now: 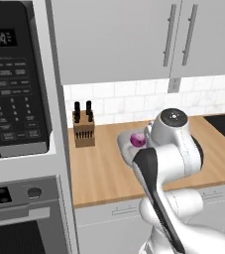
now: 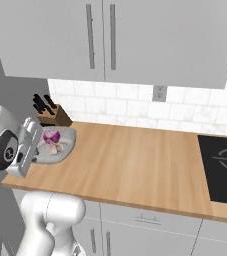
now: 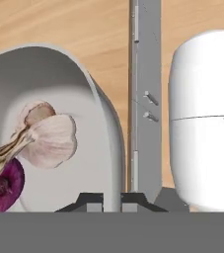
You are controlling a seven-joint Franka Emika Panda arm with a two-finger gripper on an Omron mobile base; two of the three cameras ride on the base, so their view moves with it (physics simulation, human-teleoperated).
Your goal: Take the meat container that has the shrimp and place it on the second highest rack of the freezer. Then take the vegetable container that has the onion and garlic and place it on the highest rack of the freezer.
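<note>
My gripper [image 3: 112, 201] is shut on the rim of the grey vegetable container [image 3: 96, 108]. The rim stands between the two dark fingertips [image 3: 90, 199]. A garlic bulb [image 3: 49, 138] and a purple onion [image 3: 2, 190] lie inside. In the right base view the hand [image 2: 29, 145] holds the container [image 2: 65, 147] by its left side, over the left end of the wooden counter [image 2: 135, 165]. From the left base view the container [image 1: 125, 145] and the onion [image 1: 137, 140] peek out behind my arm's upper joint.
A knife block [image 1: 83, 130] stands at the back left of the counter by the tiled wall. A microwave [image 1: 15, 79] and an oven [image 1: 20, 218] fill the tall unit on the left. A black cooktop [image 2: 225, 165] lies at the right, with wall cabinets [image 2: 110, 35] overhead.
</note>
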